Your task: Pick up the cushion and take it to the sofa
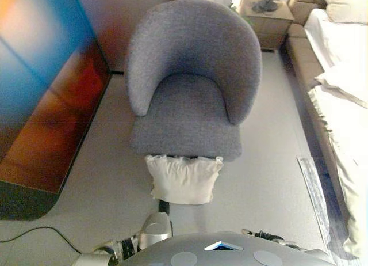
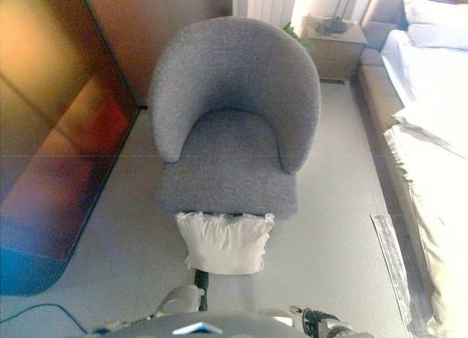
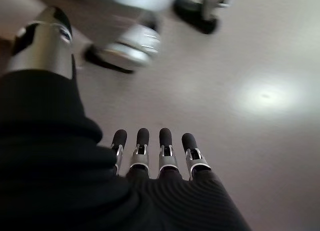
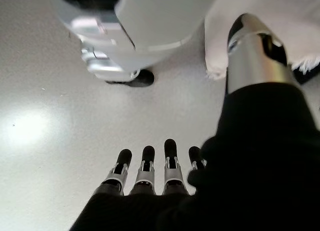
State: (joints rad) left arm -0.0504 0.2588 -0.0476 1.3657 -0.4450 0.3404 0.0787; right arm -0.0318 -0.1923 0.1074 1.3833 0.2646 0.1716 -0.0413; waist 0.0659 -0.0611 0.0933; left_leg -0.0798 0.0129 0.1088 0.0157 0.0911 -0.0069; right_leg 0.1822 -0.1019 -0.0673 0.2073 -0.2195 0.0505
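Nearest, both hands hang low over bare floor (image 3: pixel 260 141) and hold nothing. The left hand (image 3: pixel 155 156) shows in its wrist view with fingers straight and side by side, thumb apart, nothing between them. The right hand (image 4: pixel 150 176) looks the same in its own view: fingers straight and empty, with a corner of the cushion (image 4: pixel 260 36) visible past the thumb.

Just ahead of the robot, the cushion (image 1: pixel 184 178) lies on the floor, its far edge tucked against or slightly under the front of the grey chair (image 1: pixel 190 82). It is a white, plump square with puckered, gathered corners.

By its look it is probably light, soft and easily squashed, with no stiff edge to hook. A one-handed pinch at a corner would likely let it sag and swing; a surer hold is a hand on each side edge, pressing inward, or fingers slid beneath the near edge.

Farther off, a nightstand (image 1: pixel 267 18) stands behind the chair, and a pale sofa or bed (image 1: pixel 339 76) runs along the right.
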